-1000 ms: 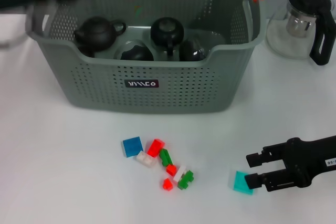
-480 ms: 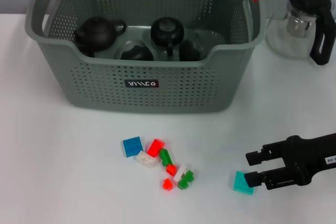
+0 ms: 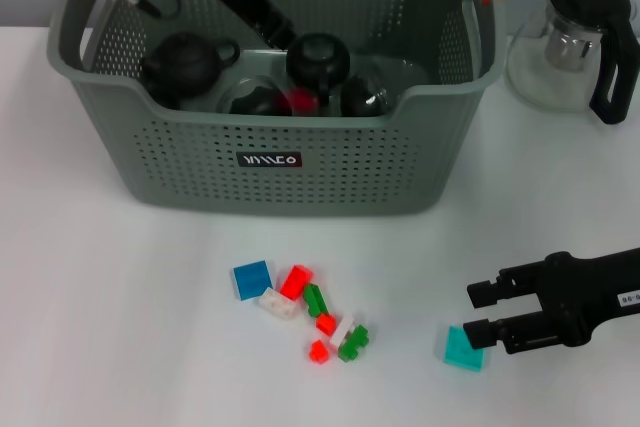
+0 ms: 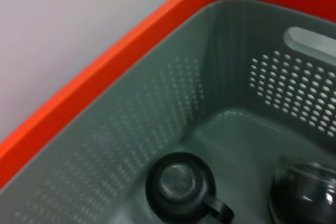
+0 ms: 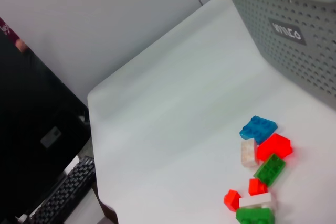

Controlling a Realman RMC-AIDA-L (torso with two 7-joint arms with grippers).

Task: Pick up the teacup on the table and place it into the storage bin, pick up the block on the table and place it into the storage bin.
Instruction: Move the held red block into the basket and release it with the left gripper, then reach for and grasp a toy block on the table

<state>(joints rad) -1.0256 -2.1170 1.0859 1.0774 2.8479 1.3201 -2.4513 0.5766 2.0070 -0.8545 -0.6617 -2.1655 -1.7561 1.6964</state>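
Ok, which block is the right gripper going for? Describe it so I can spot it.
Start at the storage bin, then drop to the table's near right corner where the right gripper hovers. The teal block lies below its fingertips, alone, apart from the mixed pile of bricks.

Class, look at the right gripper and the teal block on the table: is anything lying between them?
Nothing visible does. The right gripper is open above the white table, its fingertips over the teal block. The cluster of small bricks lies well off to the side.
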